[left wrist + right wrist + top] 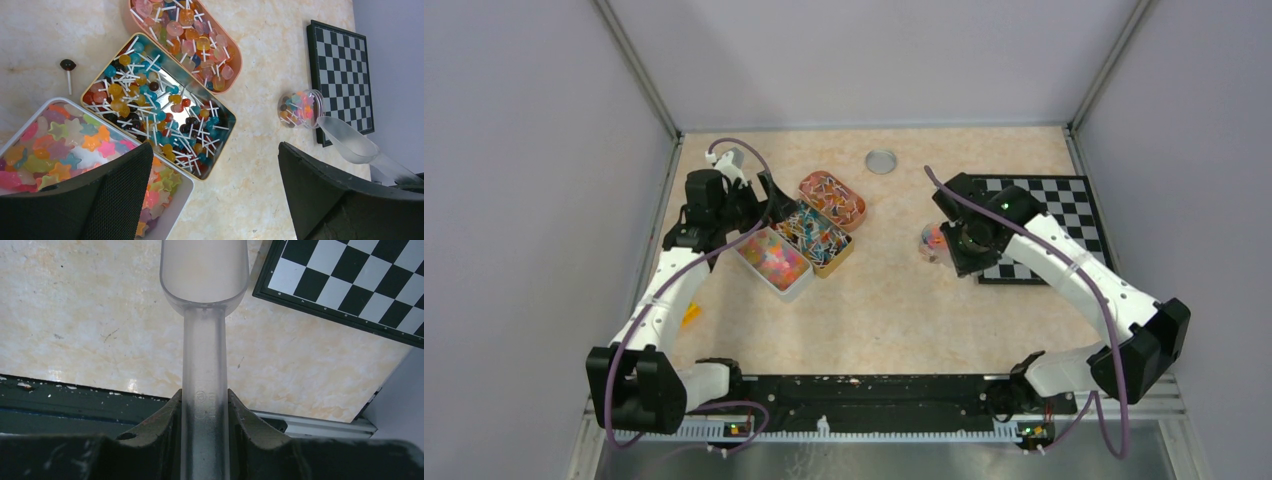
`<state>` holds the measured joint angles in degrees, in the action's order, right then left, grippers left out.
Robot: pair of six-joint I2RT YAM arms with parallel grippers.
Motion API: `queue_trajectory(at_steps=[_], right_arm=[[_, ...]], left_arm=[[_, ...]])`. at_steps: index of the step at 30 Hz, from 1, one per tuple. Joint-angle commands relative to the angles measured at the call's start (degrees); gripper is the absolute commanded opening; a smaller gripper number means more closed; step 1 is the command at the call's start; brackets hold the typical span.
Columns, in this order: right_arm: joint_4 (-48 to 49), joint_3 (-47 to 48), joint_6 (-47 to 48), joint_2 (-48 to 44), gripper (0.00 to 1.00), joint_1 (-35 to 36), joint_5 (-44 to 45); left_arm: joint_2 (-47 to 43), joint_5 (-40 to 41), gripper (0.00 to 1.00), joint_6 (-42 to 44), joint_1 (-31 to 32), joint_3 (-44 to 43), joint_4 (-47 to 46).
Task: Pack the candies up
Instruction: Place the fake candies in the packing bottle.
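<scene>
- R gripper (205, 405): jaws narrow, clamped on the handle of the clear scoop (204, 340). Handle sits square betw. them, looks a firm hold.
- Scoop bowl looks empty. Its lip is just beside the jar (316, 100), on the checkerboard (342, 75) side. Touching or not, can't tell.
- Candies (295, 107): a mixed-colour heap inside the jar, looks near the rim. More of them, star-shaped, are in the white tray (182, 200), well apart from the jar, past the gold tin (231, 120) of lollipops.
- L gripper (215, 165): jaws wide, holding nothing, hanging over the trays on the side away from the jar.
- Lid (881, 161) lies well apart from the jar, toward the back wall.
- My read: scoop is betw. loads, so it's either one more trip to the tray or done filling.
- If another load: lift clear of the jar first. It's small, nobody's holding it, prob. tips w/ a nudge.
- Cross above the gold tin, not thru it, or sticks will snag the bowl.
- Dig shallow into the stars and take a small load, since there's not much room left in the jar.
- Back at the jar: bowl lip over the mouth's centre, tilt slow, let them slide in.
- Risk: spill onto the table around the jar, esp. w/ an overfull scoop.
</scene>
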<state>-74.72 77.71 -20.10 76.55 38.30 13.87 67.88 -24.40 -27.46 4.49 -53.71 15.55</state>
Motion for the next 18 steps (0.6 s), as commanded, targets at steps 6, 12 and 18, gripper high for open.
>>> queue_trajectory(at_steps=[6, 12, 18], right_arm=[[-1.8, 5.4, 1.7, 0.2, 0.0, -0.9, 0.8], [4.3, 5.5, 2.1, -0.4, 0.0, -1.1, 4.2], [15.2, 2.8, 2.8, -1.8, 0.0, -1.2, 2.5]], left_arm=[[-0.7, 0.0, 0.99, 0.5, 0.2, -0.5, -1.1], [-0.9, 0.2, 0.99, 0.6, 0.2, -0.5, -1.1], [-1.3, 0.3, 0.99, 0.7, 0.2, -0.3, -1.2]])
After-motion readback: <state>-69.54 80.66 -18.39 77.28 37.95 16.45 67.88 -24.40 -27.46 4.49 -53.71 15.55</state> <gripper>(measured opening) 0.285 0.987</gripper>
